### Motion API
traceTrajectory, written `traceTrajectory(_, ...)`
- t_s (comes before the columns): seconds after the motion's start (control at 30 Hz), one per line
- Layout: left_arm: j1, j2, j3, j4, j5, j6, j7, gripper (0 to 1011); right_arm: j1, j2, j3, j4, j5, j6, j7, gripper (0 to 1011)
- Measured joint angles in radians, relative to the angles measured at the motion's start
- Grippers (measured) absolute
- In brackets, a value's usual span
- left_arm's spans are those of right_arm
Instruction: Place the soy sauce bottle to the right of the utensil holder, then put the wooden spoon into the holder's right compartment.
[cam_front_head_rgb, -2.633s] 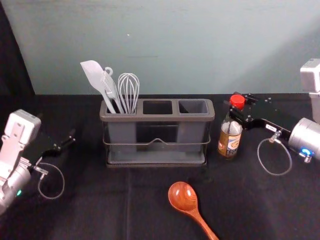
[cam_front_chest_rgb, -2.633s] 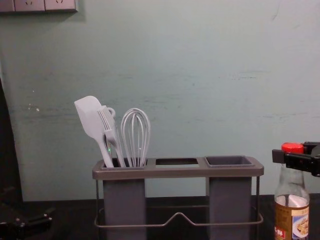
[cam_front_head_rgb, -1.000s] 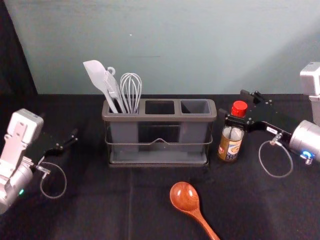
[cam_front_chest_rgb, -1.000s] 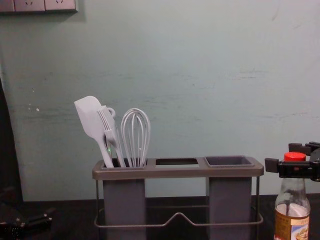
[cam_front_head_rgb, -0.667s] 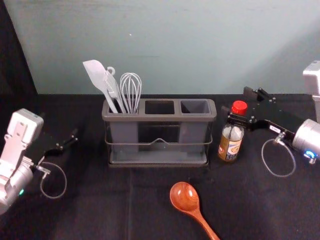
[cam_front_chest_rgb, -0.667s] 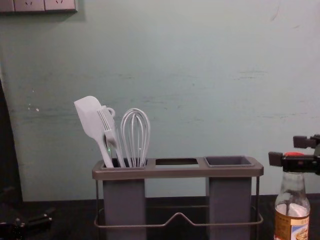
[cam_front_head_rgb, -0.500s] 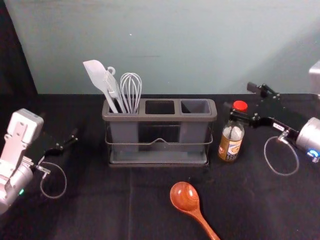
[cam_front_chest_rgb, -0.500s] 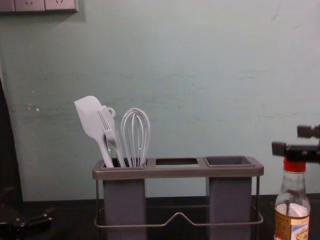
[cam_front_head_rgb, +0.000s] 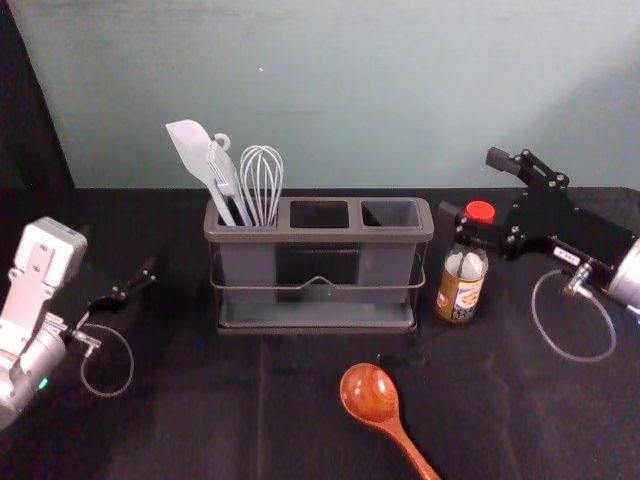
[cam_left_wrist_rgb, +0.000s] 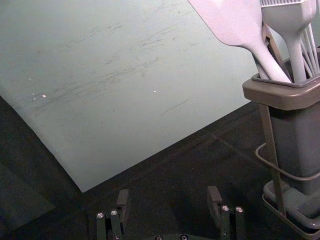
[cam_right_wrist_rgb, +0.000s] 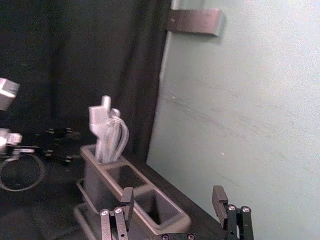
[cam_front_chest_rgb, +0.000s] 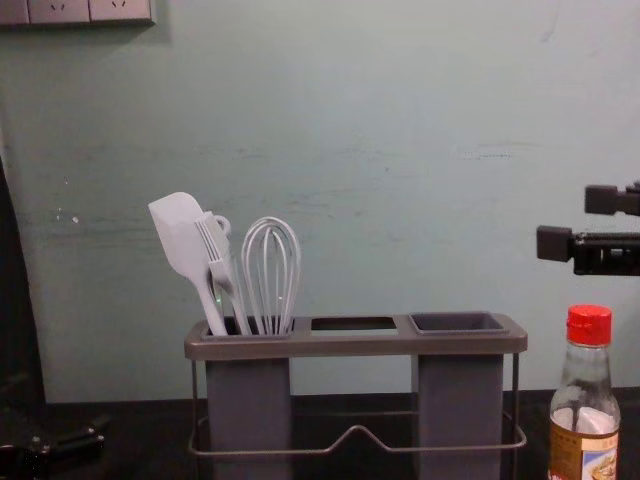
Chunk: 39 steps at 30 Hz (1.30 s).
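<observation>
Upright soy sauce bottle (cam_front_head_rgb: 463, 296) at the holder's (cam_front_head_rgb: 318, 237) three o'clock, black cloth (cam_front_head_rgb: 200, 400), pale wall (cam_front_head_rgb: 400, 80).
Spoon (cam_front_head_rgb: 370, 395) lies bowl toward eleven, handle five; right gripper (cam_front_head_rgb: 472, 185) above bottle, left gripper (cam_front_head_rgb: 117, 252) at holder's nine, both spread.

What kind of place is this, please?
Probably a robot test station set up with kitchen items: a utensil holder, a soy sauce bottle and a wooden spoon on black cloth.

head view cuts off the wooden spoon (cam_front_head_rgb: 370, 393) (handle end)
</observation>
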Motion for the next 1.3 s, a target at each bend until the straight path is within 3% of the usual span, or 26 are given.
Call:
traceTrajectory(0.2, 0.0, 0.0, 0.0, 0.0, 0.0, 0.0, 0.0, 1011, -0.023, 0.033, -0.017, -0.079, -0.011, 0.023, 0.016, 1002)
traceTrajectory(0.47, 0.0, 0.0, 0.0, 0.0, 0.0, 0.0, 0.0, 1011, -0.038, 0.068, -0.074, -0.146, -0.003, 0.082, 0.059, 1002)
traceTrajectory(0.57, 0.0, 0.0, 0.0, 0.0, 0.0, 0.0, 0.0, 1011, -0.039, 0.076, -0.095, -0.167, -0.004, 0.121, 0.057, 1002)
traceTrajectory(0.73, 0.0, 0.0, 0.0, 0.0, 0.0, 0.0, 0.0, 1011, -0.022, 0.1, -0.158, -0.24, -0.071, 0.268, -0.005, 1000)
traceTrajectory(0.77, 0.0, 0.0, 0.0, 0.0, 0.0, 0.0, 0.0, 1011, -0.022, 0.1, -0.158, -0.24, -0.071, 0.268, -0.005, 1000)
traceTrajectory(0.87, 0.0, 0.0, 0.0, 0.0, 0.0, 0.0, 0.0, 1011, 0.006, 0.105, -0.206, -0.283, -0.126, 0.384, -0.035, 1002)
traceTrajectory(1.0, 0.0, 0.0, 0.0, 0.0, 0.0, 0.0, 0.0, 1011, 0.038, 0.087, -0.239, -0.302, -0.138, 0.531, -0.051, 1000)
traceTrajectory(1.03, 0.0, 0.0, 0.0, 0.0, 0.0, 0.0, 0.0, 1011, 0.051, 0.065, -0.248, -0.303, -0.126, 0.637, -0.064, 1002)
traceTrajectory(1.07, 0.0, 0.0, 0.0, 0.0, 0.0, 0.0, 0.0, 1011, 0.059, 0.05, -0.25, -0.302, -0.114, 0.689, -0.072, 1000)
traceTrajectory(1.1, 0.0, 0.0, 0.0, 0.0, 0.0, 0.0, 0.0, 1011, 0.073, 0.022, -0.254, -0.295, -0.096, 0.787, -0.091, 1002)
traceTrajectory(1.3, 0.0, 0.0, 0.0, 0.0, 0.0, 0.0, 0.0, 1011, 0.12, -0.056, -0.28, -0.265, -0.085, 1.029, -0.148, 1002)
